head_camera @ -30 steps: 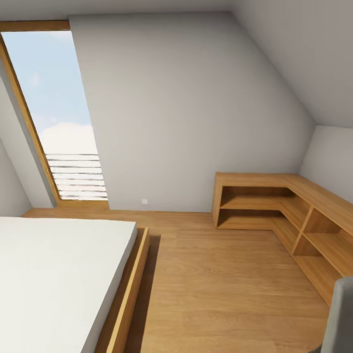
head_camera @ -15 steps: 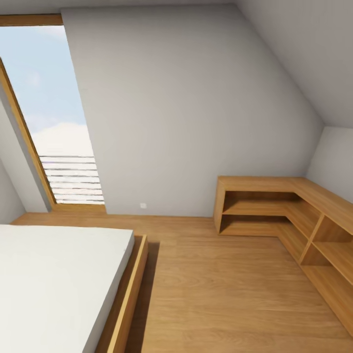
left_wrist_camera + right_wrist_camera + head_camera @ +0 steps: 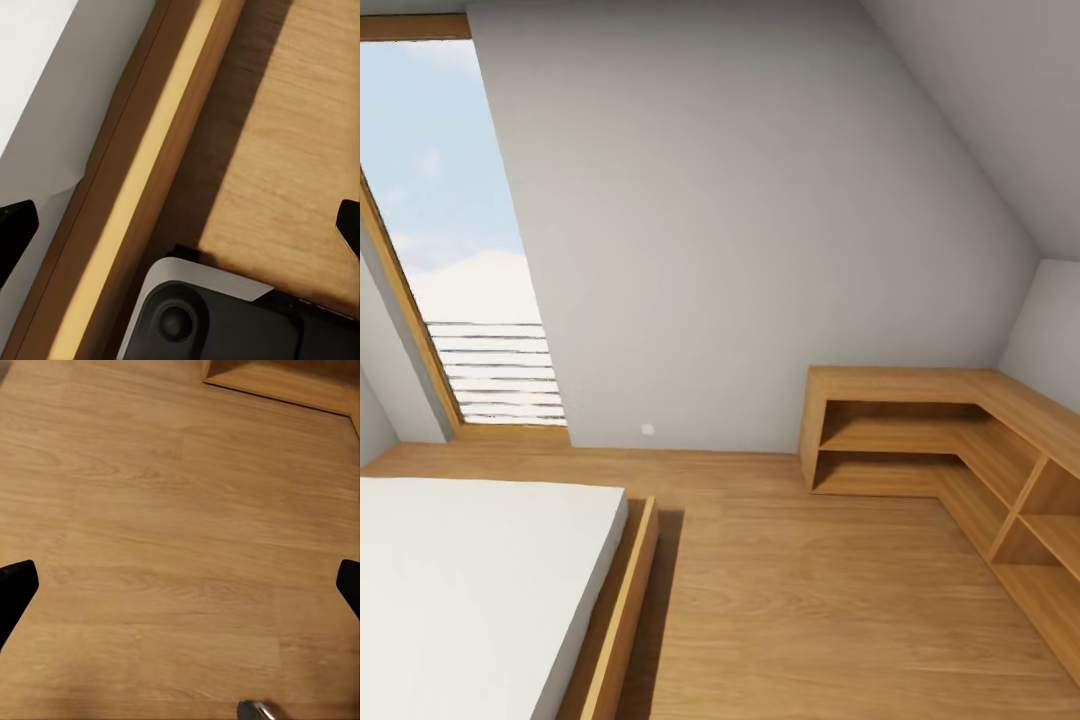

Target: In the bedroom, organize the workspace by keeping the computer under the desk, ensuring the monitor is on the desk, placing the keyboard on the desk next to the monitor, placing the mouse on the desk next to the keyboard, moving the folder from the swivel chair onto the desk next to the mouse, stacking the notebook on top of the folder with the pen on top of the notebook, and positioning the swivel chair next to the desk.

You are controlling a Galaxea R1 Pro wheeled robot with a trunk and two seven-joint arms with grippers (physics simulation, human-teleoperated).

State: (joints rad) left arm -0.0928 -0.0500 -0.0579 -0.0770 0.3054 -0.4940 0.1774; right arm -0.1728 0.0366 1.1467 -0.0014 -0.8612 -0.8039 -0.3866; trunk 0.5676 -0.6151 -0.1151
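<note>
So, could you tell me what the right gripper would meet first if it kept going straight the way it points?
Most likely the bare wooden floor: the right gripper is open and empty, with nothing showing between its fingertips and the boards. Depth is hard to judge.

Setting: bedroom in a home, attic level. Evidence from head view: sloped grey ceiling (image 3: pixel 980 110) meets a plain grey wall (image 3: pixel 760 250). A tall slanted window (image 3: pixel 450 230) with a wood frame shows sky, cloud and horizontal slats low down. A low bed (image 3: pixel 470 590) with a white mattress sits in a light-wood frame. A low L-shaped light-wood cabinet (image 3: pixel 950 440) with open shelves fills the far corner. Wood plank floor (image 3: pixel 810 610) runs throughout. Small white wall socket (image 3: pixel 648 429) near the floor.
</note>
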